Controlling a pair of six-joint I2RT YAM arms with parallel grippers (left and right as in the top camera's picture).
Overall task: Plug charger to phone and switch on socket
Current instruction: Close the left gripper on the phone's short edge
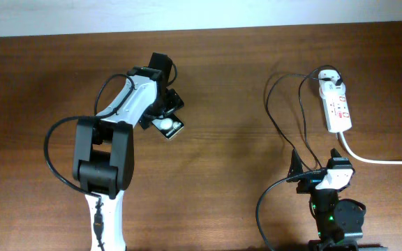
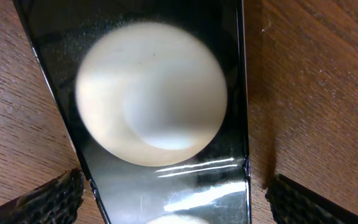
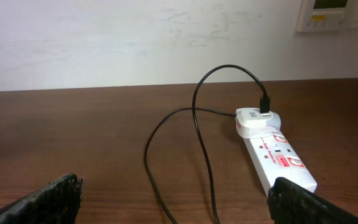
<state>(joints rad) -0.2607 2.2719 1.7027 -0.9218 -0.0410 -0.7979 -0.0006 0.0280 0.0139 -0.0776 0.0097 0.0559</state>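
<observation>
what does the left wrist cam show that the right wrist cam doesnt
Only the left wrist: the phone close up, a white circle on its glossy black face, lying between the open fingers of the left gripper. Only the right wrist: the socket with the charger plugged in at its far end, its black cable looping over the table, and a pale wall behind. Both: wooden tabletop, and open dark fingers at the lower corners, the right gripper showing its own.

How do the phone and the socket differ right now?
The phone is black with a white circle; the socket is white with red marks. The phone lies between the open jaws of the left gripper; the socket lies ahead of the right gripper, untouched. Both lie flat on the table.
</observation>
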